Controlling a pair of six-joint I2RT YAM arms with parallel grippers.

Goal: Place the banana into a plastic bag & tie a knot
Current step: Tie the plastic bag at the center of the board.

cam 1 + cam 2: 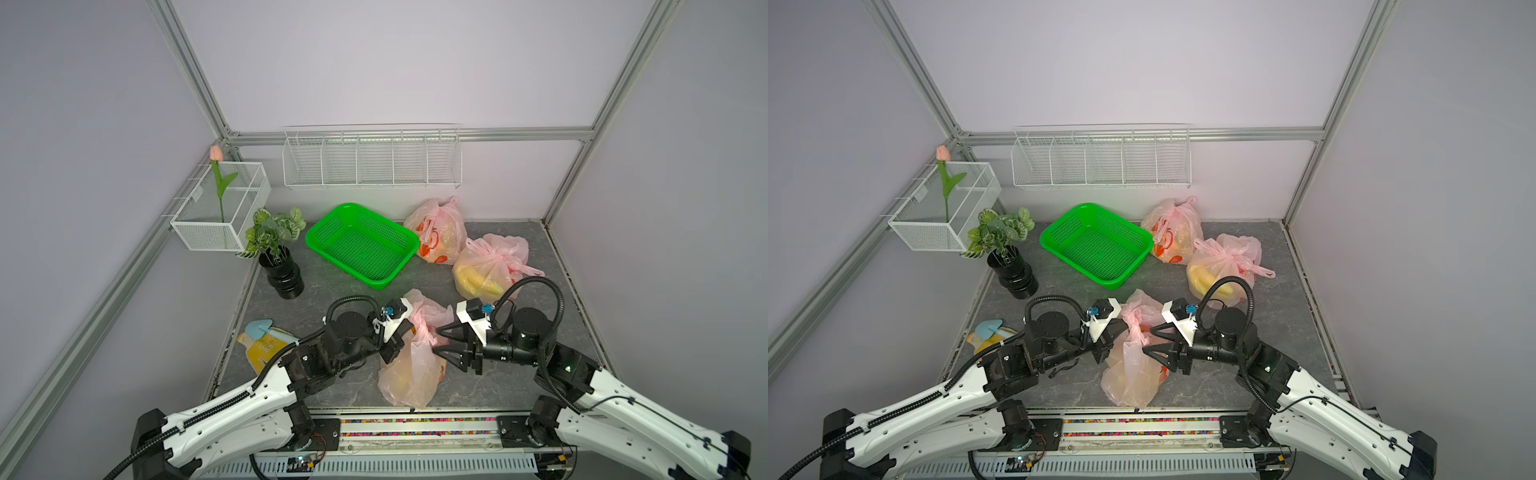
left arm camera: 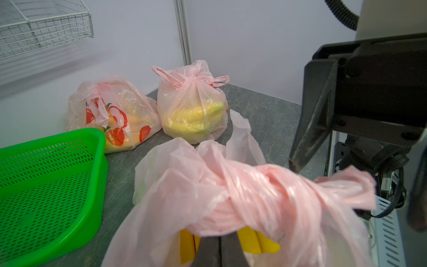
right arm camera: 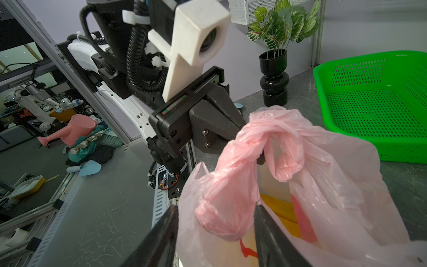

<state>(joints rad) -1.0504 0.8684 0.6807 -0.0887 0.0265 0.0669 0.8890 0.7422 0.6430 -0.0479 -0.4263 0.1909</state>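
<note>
I am watching the plastic bag (image 1: 409, 370) sitting on the desk (image 1: 332, 299) at the near centre, between the two arms. The banana (image 2: 253, 240) is lying inside it, showing yellow through the thin pink film in the left wrist view. The top of the bag is bunching into a twisted pink bundle above the fruit.

The left claw (image 2: 219, 250) is reaching in from the left with its fingers pressed together, pinching the bag's film right at that bundle. The right claw (image 1: 435, 341) is pointing in from the right and standing spread. In the right wrist view its two fingers are flanking the loose end of the twist without clamping it.

Further back, a green basket (image 1: 361, 245) is sitting near the middle of the desk. A tied bag with red print (image 1: 440, 237) is lying just to its right, and another tied bag (image 1: 490, 270) holding yellow fruit is resting nearer on the right. A potted plant (image 1: 282, 270) is standing at the left.
</note>
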